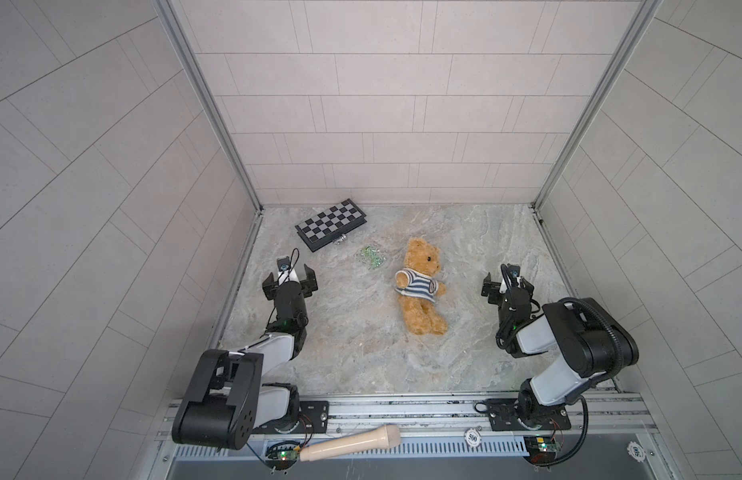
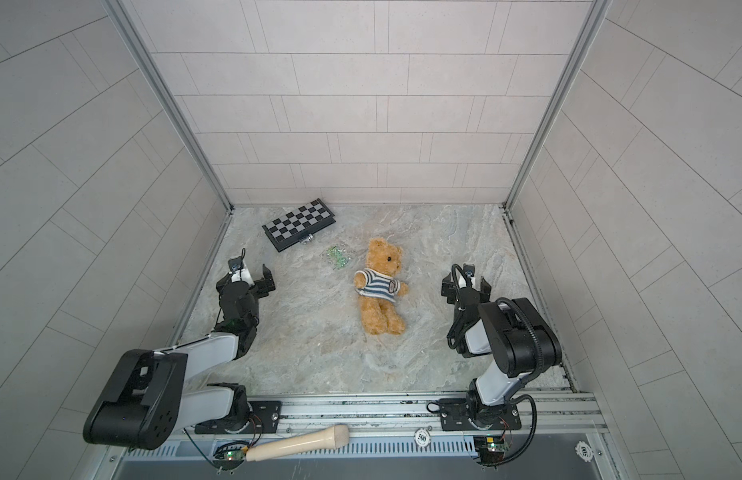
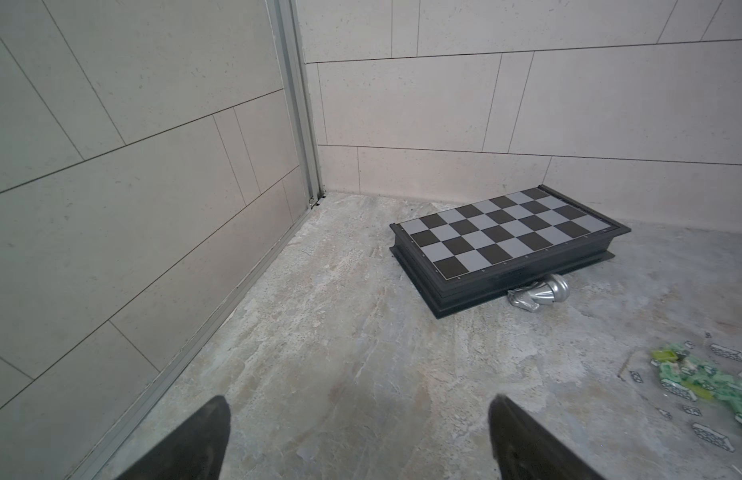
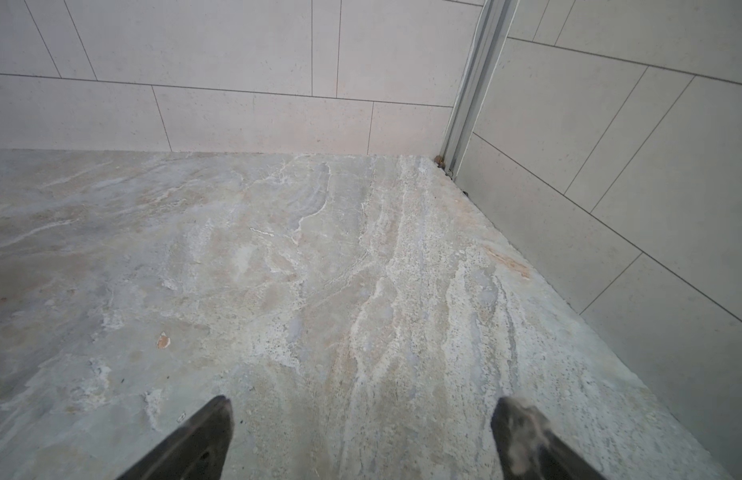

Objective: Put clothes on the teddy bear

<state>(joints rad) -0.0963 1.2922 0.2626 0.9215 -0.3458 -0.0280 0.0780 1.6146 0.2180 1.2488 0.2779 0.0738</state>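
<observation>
Teddy bear (image 1: 422, 311) lies on bench (image 1: 361, 340), striped shirt (image 1: 417, 286) on. Left tool (image 1: 289, 272) and right tool (image 1: 507, 279) sit well aside, jaws spread, empty. Dressing likely complete.

light: even, diffuse | shadows: faint | edges: wide-angle bowed | focus: sharp

By the far left corner of the tabletop (image 3: 361, 353), a silver chess piece (image 3: 537, 296) lies against the front edge of the chessboard (image 3: 506, 232). The green bits (image 3: 702, 380) nearby run off the left wrist view, too small to identify.
</observation>
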